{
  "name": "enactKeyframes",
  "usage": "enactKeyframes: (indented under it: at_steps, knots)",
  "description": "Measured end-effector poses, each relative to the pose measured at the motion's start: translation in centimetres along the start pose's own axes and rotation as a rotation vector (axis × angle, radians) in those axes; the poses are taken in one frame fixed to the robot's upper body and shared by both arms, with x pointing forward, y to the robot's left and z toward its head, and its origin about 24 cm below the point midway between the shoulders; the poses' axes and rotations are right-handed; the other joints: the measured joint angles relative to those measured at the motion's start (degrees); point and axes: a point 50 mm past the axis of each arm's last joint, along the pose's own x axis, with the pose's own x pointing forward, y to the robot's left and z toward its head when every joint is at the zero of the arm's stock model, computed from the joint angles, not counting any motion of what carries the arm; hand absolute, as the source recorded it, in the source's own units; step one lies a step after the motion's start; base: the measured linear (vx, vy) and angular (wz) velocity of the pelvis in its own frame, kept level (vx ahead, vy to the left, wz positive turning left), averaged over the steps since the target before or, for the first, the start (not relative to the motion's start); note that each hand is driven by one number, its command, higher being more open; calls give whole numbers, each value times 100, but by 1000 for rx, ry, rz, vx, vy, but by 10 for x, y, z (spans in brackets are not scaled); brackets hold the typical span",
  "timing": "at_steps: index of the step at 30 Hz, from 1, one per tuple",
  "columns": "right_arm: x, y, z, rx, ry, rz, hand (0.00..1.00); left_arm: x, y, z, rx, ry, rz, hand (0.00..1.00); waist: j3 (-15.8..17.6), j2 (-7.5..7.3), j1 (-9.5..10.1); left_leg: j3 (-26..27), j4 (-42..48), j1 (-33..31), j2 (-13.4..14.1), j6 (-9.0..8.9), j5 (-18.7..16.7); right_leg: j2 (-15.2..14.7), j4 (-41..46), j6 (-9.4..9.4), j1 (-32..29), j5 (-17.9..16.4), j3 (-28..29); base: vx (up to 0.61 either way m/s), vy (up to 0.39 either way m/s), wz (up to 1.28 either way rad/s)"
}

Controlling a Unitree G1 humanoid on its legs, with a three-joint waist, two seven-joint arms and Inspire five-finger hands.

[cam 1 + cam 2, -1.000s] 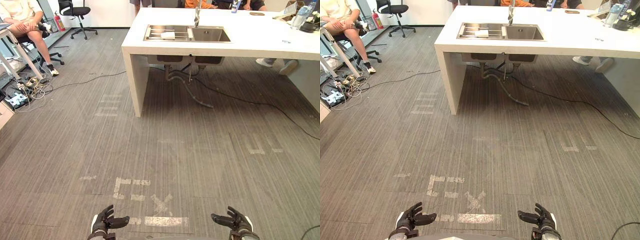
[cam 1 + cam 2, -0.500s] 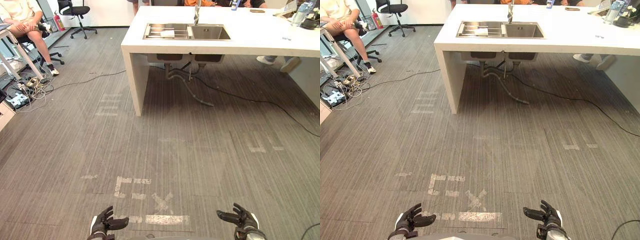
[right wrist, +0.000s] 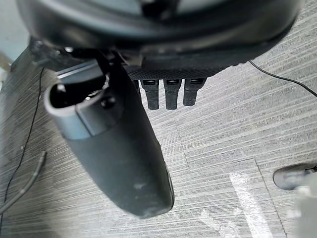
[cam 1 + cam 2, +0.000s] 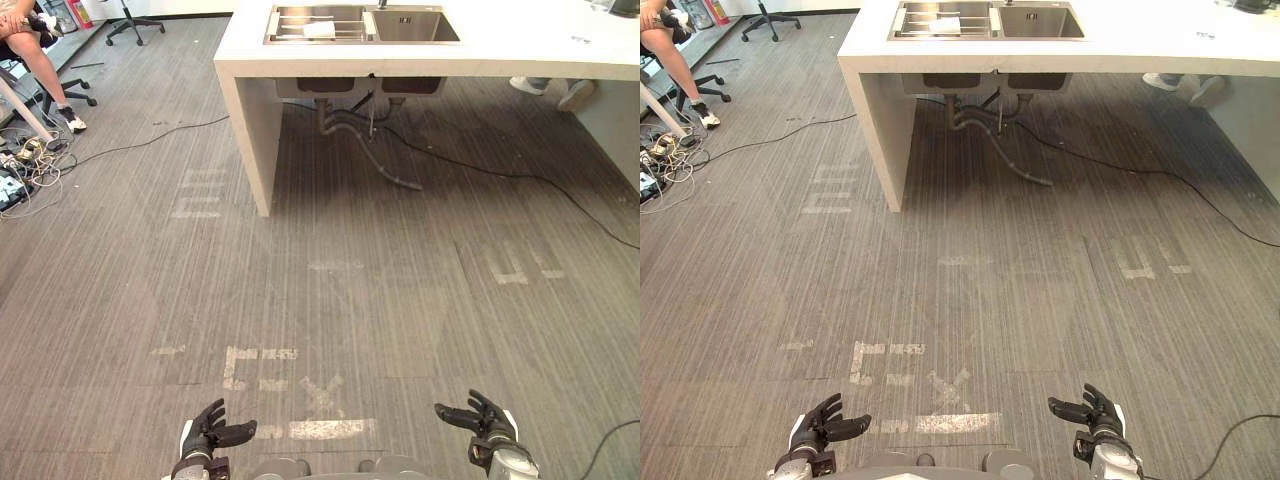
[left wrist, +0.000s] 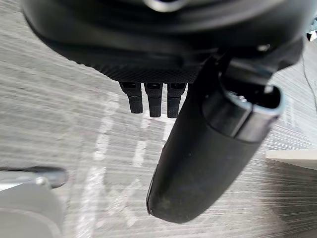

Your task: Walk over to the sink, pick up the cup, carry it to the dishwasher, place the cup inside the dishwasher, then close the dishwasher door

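Moved since earlier: whole view has shifted, so the camera has advanced. Counter and sink now sit nearer and higher in the eye views; nothing on them has changed place.
Left hand: low at the near edge, fingers loosely spread, thumb out, holding nothing.
Right hand: same pose on the other side, spread and empty.
Floor: grey carpet, pale tape marks just ahead of both hands.
Counter: white, far side of the floor.
Sink: steel, two basins set in the counter, rack over the left one.
Cup: likely the white item on the rack; too small to be sure.
Handling (judgement): probably light, rigid, smooth, so slippery and breakable if ceramic. Wrap fingers and thumb round the body rather than pinching the rim.
Cup vs hands: well apart, far ahead and above hand level, slightly to the left of centre. More walking needed before any reach.
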Motion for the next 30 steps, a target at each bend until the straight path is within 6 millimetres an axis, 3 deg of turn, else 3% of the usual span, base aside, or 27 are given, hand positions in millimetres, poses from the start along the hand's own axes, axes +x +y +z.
enactKeyframes:
  at_steps: [1, 3, 5, 6, 8, 9, 10, 11, 12, 13, 14, 15, 18, 20, 21, 22, 24, 25, 26, 27, 28, 29, 30]
  knots:
    - [-1, 3, -4, -5, 18, 10, 90, 1, 2, 4, -8, -11, 16, 90, 46, 1, -16, -20, -31, 181, 6, -1, -83, -79, 311, -192, -240, -185, -176, 332, 3, 9]
    - [-1, 10, -3, -32, 17, 41, 90, 5, 4, 14, -19, -37, 35, 90, 79, 63, -28, -61, -219, 442, 145, -62, -218, -85, 120, -279, -776, -261, -494, 455, -40, 8]
    - [0, 12, 0, -44, 9, 53, 90, 8, 1, 23, -36, -60, 39, 90, 170, 210, -53, -128, -424, 662, 438, -135, -280, 97, -335, -308, -1095, -191, -666, 459, -111, 26]
    - [0, 14, 1, -51, 4, 60, 90, 11, -1, 33, -41, -86, 36, 90, 211, 293, -150, -243, -609, 818, 675, -173, -277, 163, -1057, -302, -1383, 220, -717, 511, -169, 51]
    - [0, 14, -1, -57, 8, 61, 90, 13, 0, 38, -35, -101, 38, 90, 203, 185, -205, -426, -593, 905, 683, -251, -284, 67, -1603, -378, -1439, 1134, -700, 570, -235, 52]
    - [-1, 10, -1, -59, 9, 44, 90, 14, -5, 39, -45, -101, 31, 90, 154, 162, -192, -608, -220, 955, 821, -431, -300, 43, -1173, -926, -1413, 1313, -824, 501, -234, 32]
    - [0, 11, -1, -57, 8, 43, 90, 14, -5, 40, -45, -103, 29, 90, 155, 155, -194, -653, -109, 918, 822, -502, -259, 41, -1119, -1004, -1396, 1220, -845, 746, -369, 25]
    - [0, 12, 3, -50, -4, 39, 90, 14, -12, 41, -62, -106, 16, 90, 158, 146, -190, -734, 863, 640, 842, -773, 116, 136, -1134, -1148, -1069, 973, -934, 488, -245, 13]
    - [0, 13, 4, -48, -9, 41, 90, 13, -15, 40, -78, -104, 13, 90, 165, 155, -184, -756, 1482, 446, 863, -758, 400, 194, -1283, -1178, -822, 918, -960, 730, -351, 22]
    - [-2, 17, 3, -44, -20, 51, 90, 11, -19, 38, -115, -103, 12, 90, 179, 139, -178, -788, 2891, -51, 974, -788, 863, 329, -1708, -1234, -185, 851, -997, 475, -211, 16]
    - [-2, 20, 2, -36, -24, 58, 90, 10, -20, 39, -126, -112, 9, 90, 190, 136, -163, -743, 3556, -302, 1058, -794, 865, 425, -1913, -1244, 123, 845, -1000, 644, -273, 8]
    - [-4, 30, 4, 16, -45, 79, 90, 7, -22, 45, -142, -152, -1, 90, 221, 93, -52, -384, 4823, -927, 1371, -668, 776, 628, -2337, -1316, 803, 801, -971, 483, -208, -10]
    - [-6, 41, 12, 78, -92, 104, 90, 5, -29, 59, -186, -215, -23, 90, 210, 16, 155, 23, 5241, -1910, 1523, -536, 665, 733, -2867, -1374, 1448, 762, -816, 415, -148, -24]
    - [-7, 46, 17, 113, -111, 112, 90, -1, -37, 78, -219, -299, -50, 90, 225, 7, 271, 395, 4400, -2683, 1401, -507, 456, 761, -3389, -1382, 1956, 733, -730, 394, -36, -9]
    - [-7, 45, 16, 113, -110, 111, 90, -3, -40, 83, -220, -322, -60, 90, 239, -21, 297, 469, 3890, -2733, 1271, -520, 436, 715, -3469, -1353, 2064, 698, -723, 419, 38, 2]
    - [-7, 43, 14, 109, -101, 103, 90, -8, -44, 93, -221, -374, -83, 90, 267, -58, 344, 443, 2634, -2767, 911, -570, 474, 617, -3542, -1319, 2227, 561, -719, 438, 82, 2]
    - [-6, 34, 9, 97, -76, 72, 90, -18, -51, 109, -226, -456, -113, 90, 250, -26, 447, 199, 423, -2730, 438, -638, 1090, 533, -3580, -1175, 2370, 319, -604, 472, 117, -24]
    - [-6, 33, 4, 92, -51, 63, 90, -24, -51, 122, -234, -515, -119, 90, 250, -23, 544, 135, 20, -2706, 358, -525, 1764, 498, -3575, -1002, 2503, 130, -448, 520, 166, -52]
    - [-6, 35, -1, 93, -28, 64, 90, -28, -49, 132, -235, -559, -116, 90, 216, -159, 597, 195, 89, -2654, 217, -240, 2086, 344, -3539, -849, 2567, -16, -360, 539, 168, -52]
    - [-8, 34, -7, 96, -14, 60, 90, -34, -49, 144, -230, -615, -116, 90, 167, -297, 613, 296, 323, -2712, 112, 2, 1934, 150, -3302, -727, 2516, -158, -267, 702, 201, -34]
    - [-9, 31, -7, 107, -16, 51, 90, -46, -54, 160, -231, -693, -143, 90, 163, -305, 587, 389, 732, -2735, 70, 133, 1555, 14, -2647, -688, 2311, -175, -57, 617, 174, -32]
    - [-9, 32, -8, 105, -15, 53, 90, -58, -57, 172, -205, -765, -164, 90, 166, -316, 643, 488, 983, -2638, 63, 126, 1305, -60, -1854, -611, 2088, -153, 98, 861, 266, -34]
    - [-11, 30, -13, 101, -1, 53, 90, -74, -61, 188, -166, -871, -192, 90, 164, -322, 622, 531, 1226, -2426, 36, 193, 980, -156, -487, -41, 1634, 151, 157, 486, 164, -28]
